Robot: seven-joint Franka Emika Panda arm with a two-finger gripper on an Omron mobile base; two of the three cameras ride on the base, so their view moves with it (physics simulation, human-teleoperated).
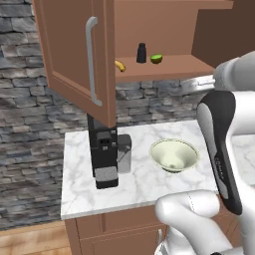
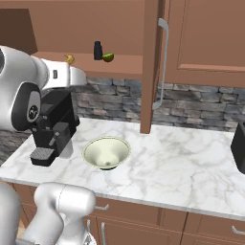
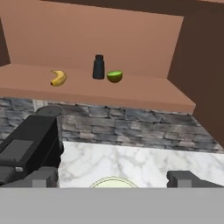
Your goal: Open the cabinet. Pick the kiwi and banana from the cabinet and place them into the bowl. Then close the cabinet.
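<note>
The cabinet (image 1: 69, 50) stands open, its left door swung out over the coffee machine and its right door (image 2: 150, 62) edge-on. On its shelf (image 3: 131, 92) lie the small yellow banana (image 1: 120, 66) (image 2: 70, 59) (image 3: 58, 78) at the left and the small greenish kiwi (image 1: 156, 59) (image 2: 108, 57) (image 3: 114, 76) at the right. The pale cream-green bowl (image 1: 162, 149) (image 2: 95, 153) sits empty on the marble counter; its rim (image 3: 113, 183) peeks between my fingertips. My gripper (image 3: 116, 180) is open, holding nothing, in front of and below the shelf, above the bowl.
A small black bottle (image 1: 141, 53) (image 2: 98, 50) (image 3: 99, 67) stands between banana and kiwi, close to the kiwi. A black coffee machine (image 1: 105, 154) (image 2: 52, 129) (image 3: 26, 148) stands left of the bowl. A dark appliance (image 2: 239, 146) sits at the counter's right edge.
</note>
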